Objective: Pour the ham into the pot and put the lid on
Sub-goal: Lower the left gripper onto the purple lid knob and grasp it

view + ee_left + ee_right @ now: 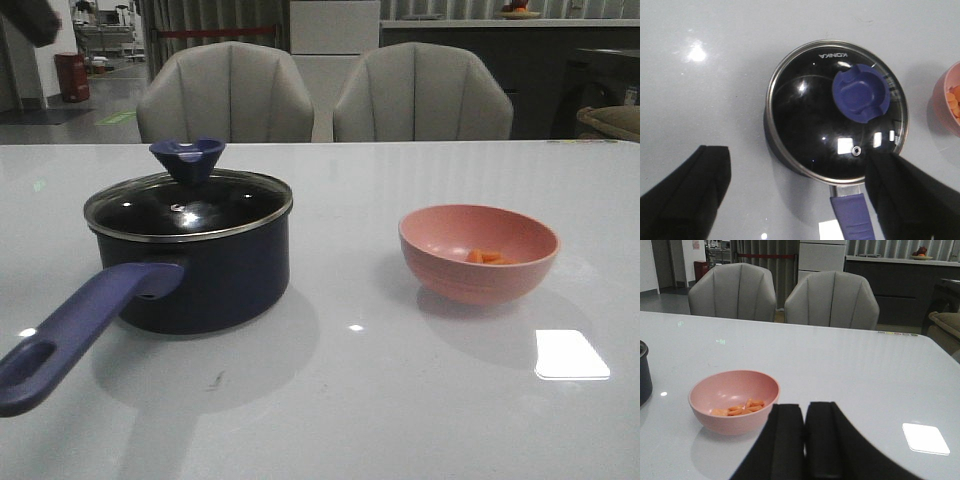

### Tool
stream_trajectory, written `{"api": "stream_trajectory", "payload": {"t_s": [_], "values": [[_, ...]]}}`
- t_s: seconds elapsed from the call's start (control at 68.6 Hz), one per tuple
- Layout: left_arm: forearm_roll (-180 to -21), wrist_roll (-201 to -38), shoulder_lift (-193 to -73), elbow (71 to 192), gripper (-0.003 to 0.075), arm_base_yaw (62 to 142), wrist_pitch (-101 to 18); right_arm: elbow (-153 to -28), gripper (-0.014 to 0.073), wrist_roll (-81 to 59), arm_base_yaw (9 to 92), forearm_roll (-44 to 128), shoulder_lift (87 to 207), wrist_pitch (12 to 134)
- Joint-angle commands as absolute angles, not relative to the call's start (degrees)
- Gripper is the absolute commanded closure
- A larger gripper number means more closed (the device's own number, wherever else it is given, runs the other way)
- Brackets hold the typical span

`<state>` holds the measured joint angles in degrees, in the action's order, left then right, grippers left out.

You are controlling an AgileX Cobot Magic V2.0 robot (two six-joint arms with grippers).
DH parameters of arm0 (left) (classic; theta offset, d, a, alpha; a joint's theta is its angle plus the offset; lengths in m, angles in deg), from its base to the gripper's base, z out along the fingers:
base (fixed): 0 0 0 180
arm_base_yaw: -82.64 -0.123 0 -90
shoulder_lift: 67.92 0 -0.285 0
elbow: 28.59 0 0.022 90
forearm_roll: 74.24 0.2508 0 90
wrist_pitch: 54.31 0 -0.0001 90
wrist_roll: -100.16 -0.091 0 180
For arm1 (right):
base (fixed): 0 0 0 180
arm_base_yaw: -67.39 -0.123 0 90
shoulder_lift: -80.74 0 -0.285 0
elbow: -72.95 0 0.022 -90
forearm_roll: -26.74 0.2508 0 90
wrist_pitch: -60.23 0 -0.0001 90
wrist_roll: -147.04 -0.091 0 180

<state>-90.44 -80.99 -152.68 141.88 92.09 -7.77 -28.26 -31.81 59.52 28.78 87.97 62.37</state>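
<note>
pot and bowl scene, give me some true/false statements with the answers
1. The lid sits on the pot. True.
2. The ham is already in the pot. False: it lies in the pink bowl.
3. The left gripper is shut on the lid's knob. False: its fingers are spread open above the pot, holding nothing.
4. The right gripper has its fingers together, holding nothing. True.
5. The pink bowl lies tipped on its side. False: it stands upright on the table.
</note>
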Motion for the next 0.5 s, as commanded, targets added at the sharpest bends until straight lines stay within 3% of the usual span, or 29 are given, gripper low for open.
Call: {"api": "stream_trajectory", "payload": {"t_s": [0.0,0.16,0.481], "values": [[-84.92,-73.67,-155.12,148.05,0.0115,96.91,-8.83,-28.58,0.0432,-31.81,59.98,28.43,86.77,57.44],[-72.8,-61.65,-161.76,155.09,0.0115,104.64,-5.74,-28.58,0.0432,-31.81,59.98,28.43,86.77,57.44],[-72.45,-54.81,-173.83,167.71,0.0115,109.24,2.79,-28.58,0.0432,-31.81,59.98,28.43,86.77,57.44]]}}
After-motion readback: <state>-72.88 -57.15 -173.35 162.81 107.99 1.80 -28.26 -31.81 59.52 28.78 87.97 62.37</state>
